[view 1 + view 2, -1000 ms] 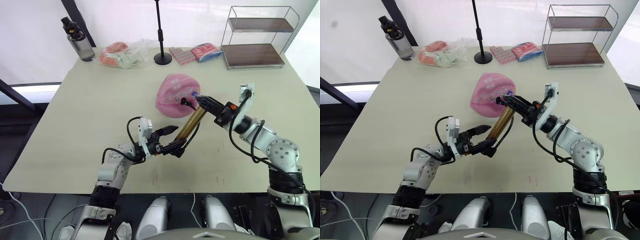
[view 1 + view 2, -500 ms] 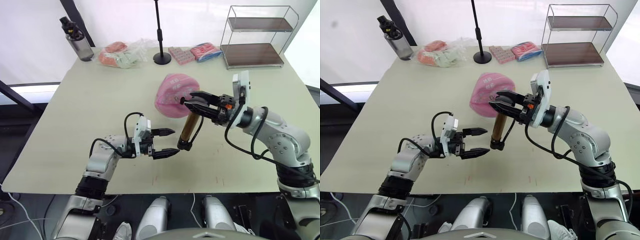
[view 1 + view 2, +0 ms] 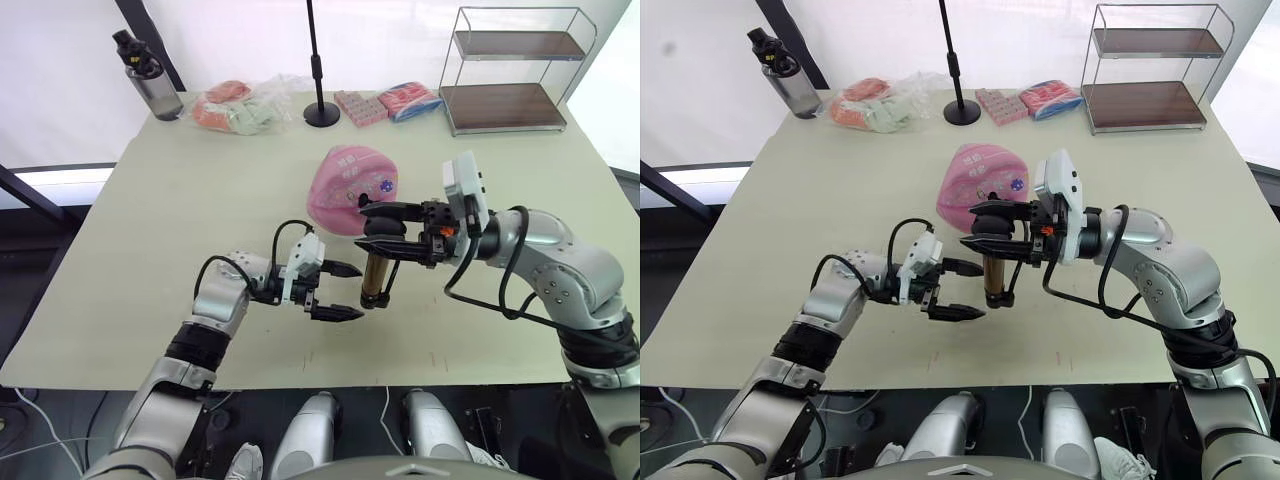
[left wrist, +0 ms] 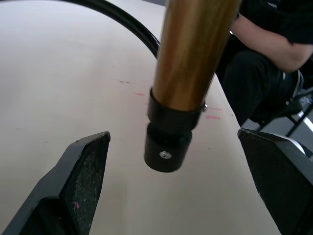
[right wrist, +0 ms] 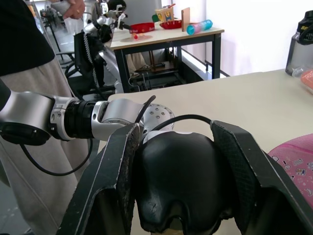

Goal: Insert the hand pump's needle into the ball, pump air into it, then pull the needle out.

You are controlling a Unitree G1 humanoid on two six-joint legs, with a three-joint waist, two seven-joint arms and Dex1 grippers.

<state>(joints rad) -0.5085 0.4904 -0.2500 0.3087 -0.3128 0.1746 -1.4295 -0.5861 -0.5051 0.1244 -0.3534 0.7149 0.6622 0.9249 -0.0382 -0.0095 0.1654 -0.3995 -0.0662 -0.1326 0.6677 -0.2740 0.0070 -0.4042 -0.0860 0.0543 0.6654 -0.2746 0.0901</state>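
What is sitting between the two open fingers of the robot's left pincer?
The hand pump's black bottom cap sits in the left pincer's open gap, touching neither finger, in the left wrist view.

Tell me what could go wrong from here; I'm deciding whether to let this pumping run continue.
1. The right gripper alone holds the hand pump by its T-handle, upright, base above the table. A pump stroke may just move the whole pump.
2. The left gripper sits open beside the pump's base, jaws apart on either side in the left wrist view; closing off-centre could knock it aside.
3. The hose leads to the ball; swinging may tug the needle.
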